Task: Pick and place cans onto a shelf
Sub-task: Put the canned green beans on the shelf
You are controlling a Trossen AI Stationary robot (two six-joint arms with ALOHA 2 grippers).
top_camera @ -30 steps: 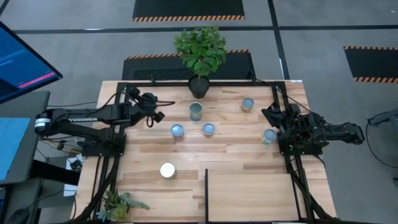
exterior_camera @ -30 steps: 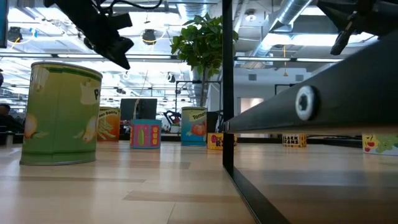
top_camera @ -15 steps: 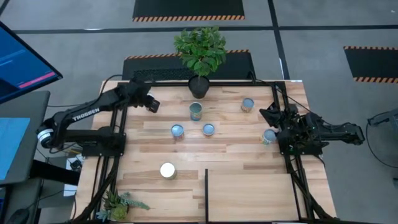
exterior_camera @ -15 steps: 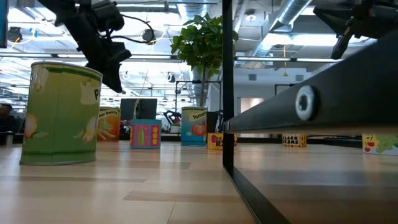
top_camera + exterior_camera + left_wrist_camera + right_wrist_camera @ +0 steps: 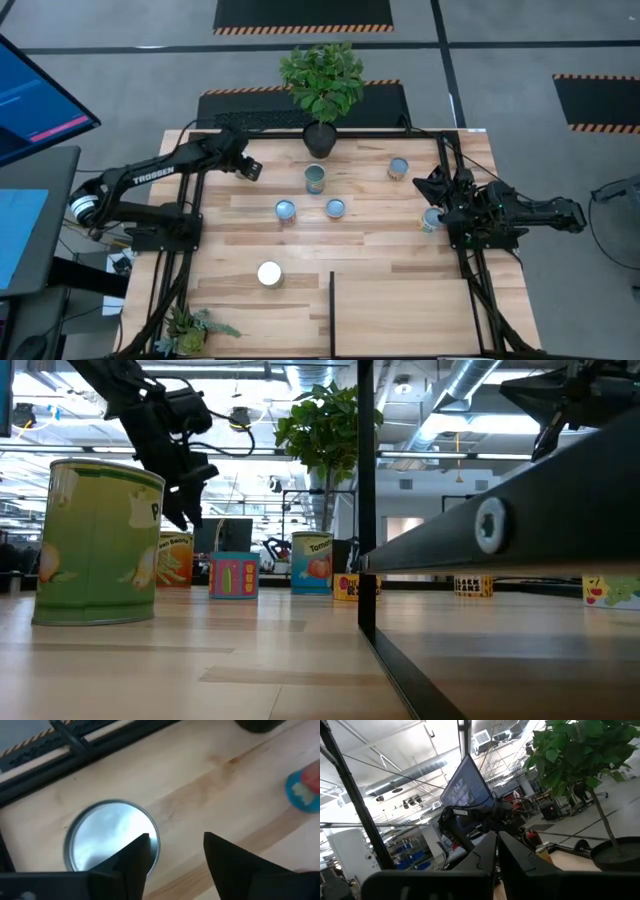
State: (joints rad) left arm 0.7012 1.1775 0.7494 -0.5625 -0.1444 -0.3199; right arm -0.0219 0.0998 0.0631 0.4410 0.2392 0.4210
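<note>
The left arm (image 5: 150, 177) carries white lettering reading "TROSSEN" along its dark link in the high view. In the low view, a pale-blue can (image 5: 312, 563) with a red picture shows a word beginning "Toma". The labels on the other cans are too small to read.

Potted plant (image 5: 321, 88), monitor (image 5: 35, 95), small plant (image 5: 192, 328)

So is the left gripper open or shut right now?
Open. The left wrist view shows the left gripper's two fingers apart, bare tabletop between them and nothing held, beside a silvery-topped can.
</note>
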